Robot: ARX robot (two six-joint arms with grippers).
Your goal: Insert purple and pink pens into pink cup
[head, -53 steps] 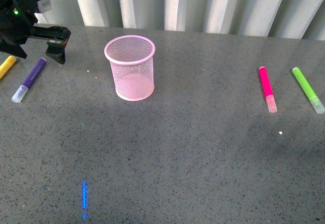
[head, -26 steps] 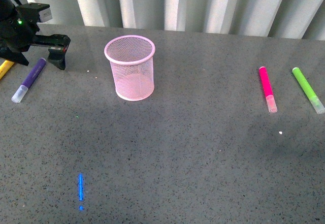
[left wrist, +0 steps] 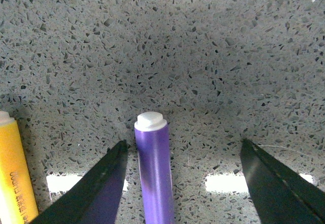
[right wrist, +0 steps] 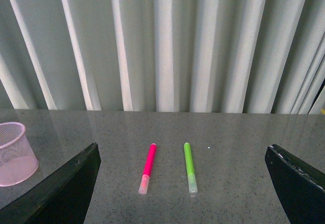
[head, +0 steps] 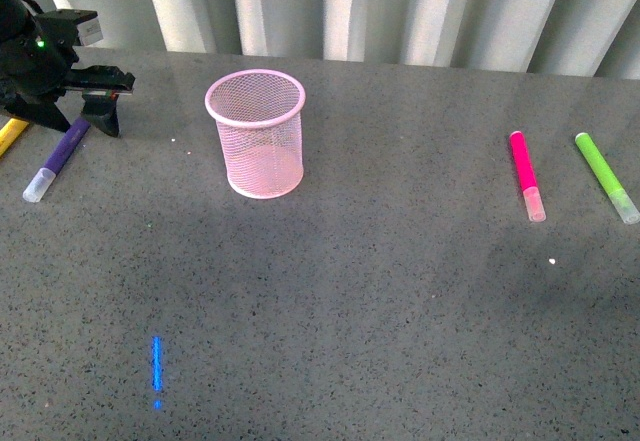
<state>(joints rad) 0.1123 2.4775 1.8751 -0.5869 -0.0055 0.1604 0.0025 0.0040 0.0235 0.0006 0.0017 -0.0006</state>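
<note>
Left gripper (head: 78,121) is low over the table, well left of the pink cup (head: 256,133). It straddles the uncapped end of the purple pen (head: 58,156), which lies flat.

Step in hand, by my reading: the grasp on the purple pen.
- Centre first. In the wrist view the barrel sits close to one finger and well clear of the other.
- Keep the yellow marker (left wrist: 15,173) outside the jaws; it lies just beyond the nearer finger.
- Close across the barrel, not the very tip, or the pen may pivot on lifting.

Left jaws are spread wide and hold nothing. I cannot confirm any contact with the pen.

The pink pen (head: 526,174) lies flat well right of the cup, beside a green marker (head: 605,176). Right gripper (right wrist: 182,150) is raised, its jaws wide apart and empty. The cup stands upright with no pen in it.
</note>
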